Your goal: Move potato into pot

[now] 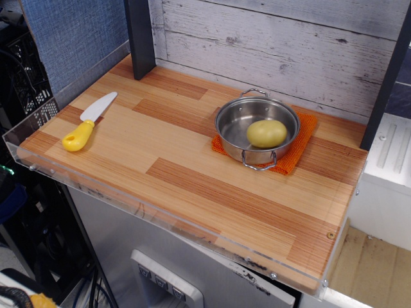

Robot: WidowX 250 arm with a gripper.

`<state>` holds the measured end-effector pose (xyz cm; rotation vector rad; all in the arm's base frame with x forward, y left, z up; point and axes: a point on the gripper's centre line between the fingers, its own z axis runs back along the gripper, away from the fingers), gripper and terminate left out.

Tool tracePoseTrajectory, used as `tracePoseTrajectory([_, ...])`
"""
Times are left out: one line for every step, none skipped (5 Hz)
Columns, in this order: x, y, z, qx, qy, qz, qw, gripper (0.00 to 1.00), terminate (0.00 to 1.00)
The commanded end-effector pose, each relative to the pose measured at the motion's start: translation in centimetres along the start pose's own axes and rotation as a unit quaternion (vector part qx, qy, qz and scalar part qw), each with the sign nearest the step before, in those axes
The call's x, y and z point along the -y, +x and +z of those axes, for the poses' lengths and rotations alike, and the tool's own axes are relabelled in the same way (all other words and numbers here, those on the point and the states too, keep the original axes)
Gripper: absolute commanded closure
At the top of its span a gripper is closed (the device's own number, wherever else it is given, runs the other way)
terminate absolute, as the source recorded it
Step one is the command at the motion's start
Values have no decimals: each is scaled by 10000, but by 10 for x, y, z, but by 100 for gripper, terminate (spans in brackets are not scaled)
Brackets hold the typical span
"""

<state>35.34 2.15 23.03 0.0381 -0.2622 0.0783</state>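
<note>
No part of the robot shows in this view: no arm, no wrist, no jaws, no cable, so its colours, shapes and markings cannot be told from here.

The potato (266, 133) sits in the pot (232, 124). The pot sits on a mat (303, 141) on my desk (192, 173). A knife (88, 121) lies far left.
</note>
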Motion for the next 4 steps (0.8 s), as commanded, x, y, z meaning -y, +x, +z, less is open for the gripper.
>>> tracePoseTrajectory([-7, -20, -25, -582, -322, -65, 9978, 0, 0])
tracePoseTrajectory([-9, -11, -25, -519, -448, -345, 9970, 0, 0])
tracePoseTrajectory([-9, -11, -25, -519, -448, -345, 9970, 0, 0])
tracePoseTrajectory([-9, -11, -25, -519, -448, -345, 9970, 0, 100])
